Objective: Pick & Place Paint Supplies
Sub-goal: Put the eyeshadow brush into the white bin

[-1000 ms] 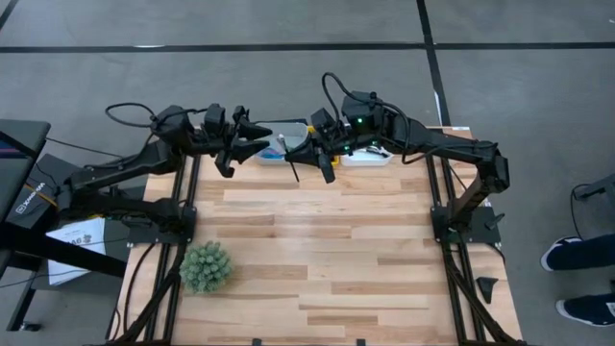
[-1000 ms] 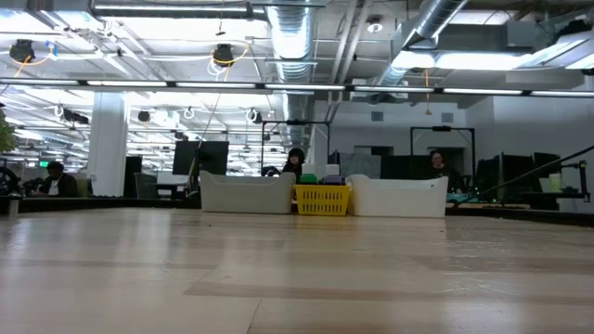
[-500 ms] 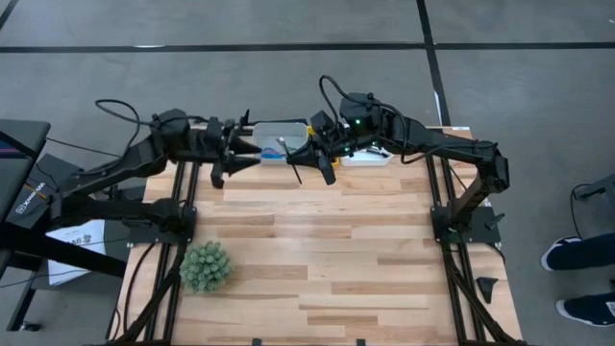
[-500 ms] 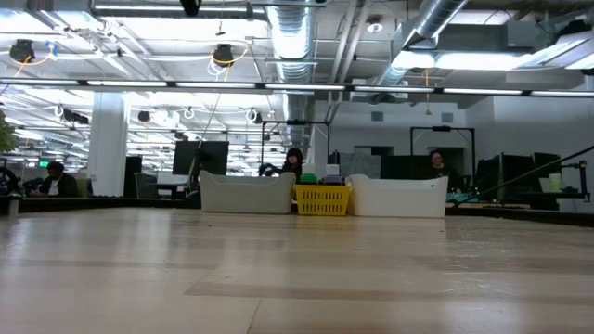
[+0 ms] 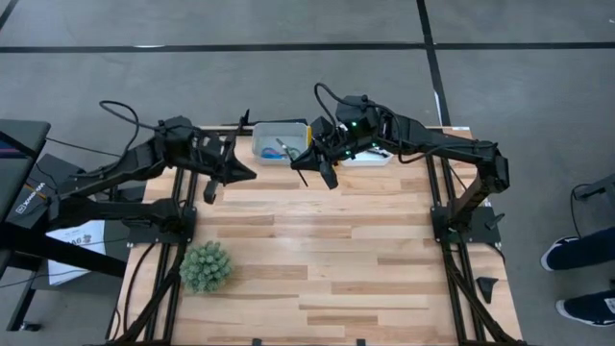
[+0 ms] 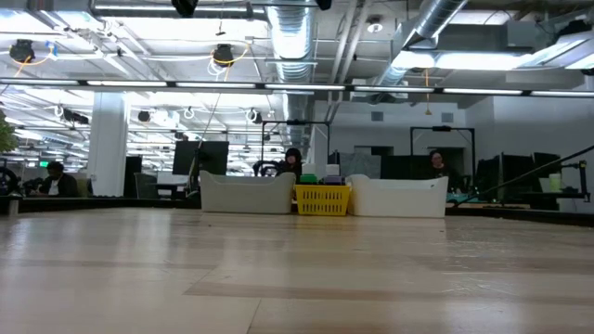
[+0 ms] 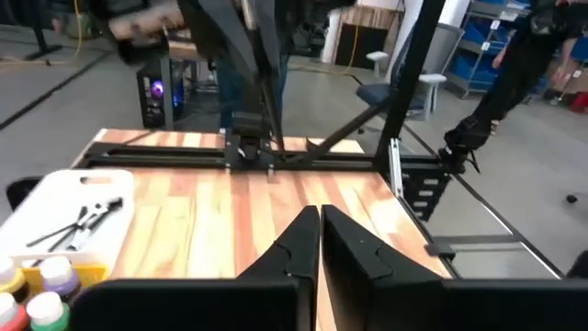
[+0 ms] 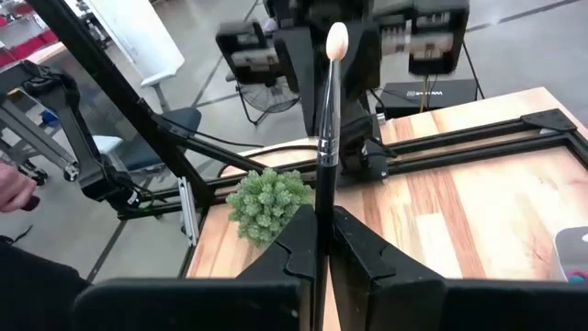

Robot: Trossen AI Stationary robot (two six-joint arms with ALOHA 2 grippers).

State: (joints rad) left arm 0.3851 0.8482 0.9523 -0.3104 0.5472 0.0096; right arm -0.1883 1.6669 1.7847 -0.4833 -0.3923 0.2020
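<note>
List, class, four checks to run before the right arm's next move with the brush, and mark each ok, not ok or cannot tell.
1. Right gripper shut on the brush: ok.
2. Brush upright, bristle end clear of the fingers: ok.
3. Left gripper shut and holding nothing: ok.
4. Grey tray under the brush: not ok; the brush hangs beside it.
5. Plant ball away from both arms: ok.

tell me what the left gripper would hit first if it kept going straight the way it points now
Probably nothing on the table. The left gripper, shut and empty, points across bare wood toward the right gripper; that looks first in line, though depth is unclear.
</note>
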